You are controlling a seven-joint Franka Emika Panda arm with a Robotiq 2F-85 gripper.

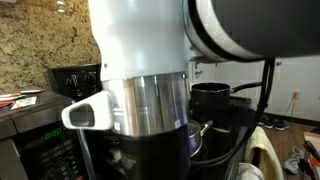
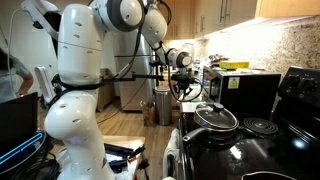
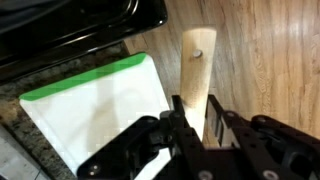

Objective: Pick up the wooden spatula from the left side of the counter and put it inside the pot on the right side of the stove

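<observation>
In the wrist view my gripper (image 3: 197, 112) is shut on the wooden spatula (image 3: 197, 60). It is a pale flat utensil with a small hole near its far end, and it sticks out past the fingers, lifted clear of the surfaces. In an exterior view the gripper (image 2: 183, 88) hangs in the air by the far end of the stove (image 2: 262, 140). The black pot (image 1: 212, 96) sits behind the arm in an exterior view. The stove's back panel with knobs (image 1: 74, 78) shows at the left there. The gripper is out of the frame in that view.
A white cutting board with a green edge (image 3: 95, 115) lies on the granite counter below the gripper, beside the stove's black edge (image 3: 70, 30). A steel pan with a glass lid (image 2: 215, 117) sits on a front burner. The microwave (image 2: 247, 90) stands behind it. Wood floor (image 3: 270, 60) lies beneath.
</observation>
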